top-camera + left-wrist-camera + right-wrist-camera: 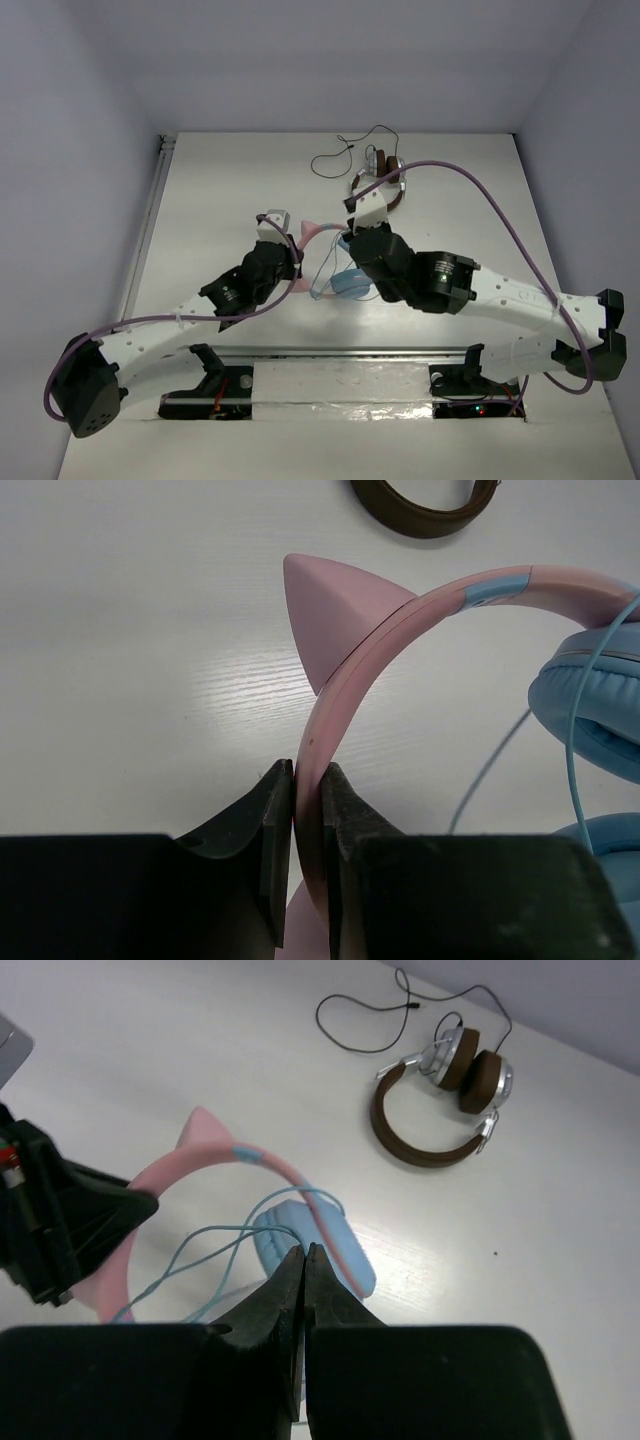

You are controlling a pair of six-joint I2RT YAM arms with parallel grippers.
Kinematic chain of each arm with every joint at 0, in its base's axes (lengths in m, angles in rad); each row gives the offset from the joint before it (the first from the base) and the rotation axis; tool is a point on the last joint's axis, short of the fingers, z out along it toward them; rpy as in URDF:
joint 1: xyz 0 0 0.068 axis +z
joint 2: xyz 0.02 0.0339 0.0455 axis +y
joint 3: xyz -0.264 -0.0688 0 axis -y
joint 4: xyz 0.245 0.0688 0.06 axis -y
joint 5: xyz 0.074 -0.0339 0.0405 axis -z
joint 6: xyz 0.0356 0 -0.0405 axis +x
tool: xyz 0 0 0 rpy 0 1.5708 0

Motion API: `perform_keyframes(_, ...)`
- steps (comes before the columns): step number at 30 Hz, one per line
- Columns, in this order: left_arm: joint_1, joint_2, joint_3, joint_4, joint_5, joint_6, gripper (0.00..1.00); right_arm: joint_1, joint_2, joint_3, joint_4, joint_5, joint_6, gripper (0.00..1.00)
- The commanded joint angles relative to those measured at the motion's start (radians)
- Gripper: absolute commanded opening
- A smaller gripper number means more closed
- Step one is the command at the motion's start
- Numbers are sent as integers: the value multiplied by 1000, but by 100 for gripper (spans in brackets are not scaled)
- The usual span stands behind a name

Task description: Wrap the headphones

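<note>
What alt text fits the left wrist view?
The left gripper, jaws shut, clamps the pink cat-ear headband of the headphones over a white table. Their blue ear cup and thin cable sit at right; brown headphones peek in at the top.

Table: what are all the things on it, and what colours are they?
cat-ear headphones: one, pink band with light blue cups, middle of the table
cable: one, thin light blue, looping beside the cups
brown headphones: one, brown and silver, far side of the table
table: one, white, under everything
left gripper: one, black, shut on the pink band
right gripper: one, black, shut, over a blue cup; grip on cable unclear
</note>
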Motion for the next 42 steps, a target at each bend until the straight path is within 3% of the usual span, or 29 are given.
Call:
perform_keyframes(1, -14, -58, 17, 46, -1, -26, 0, -29, -48, -22, 133, 39, -81, 0)
perform_keyframes(11, -14, -96, 41, -42, 10, -34, 0, -85, -56, -74, 274, 135, -244, 0)
perform_keyframes(23, -23, -110, 46, -69, 130, -18, 0, -206, -42, -120, 408, 62, -321, 0)
perform_keyframes(34, -33, -193, 78, -71, 243, -12, 0, -312, -38, -191, 472, -93, -192, 0)
perform_keyframes(42, -33, -259, 110, -69, 269, -20, 0, -389, -131, -326, 503, -196, -36, 0)
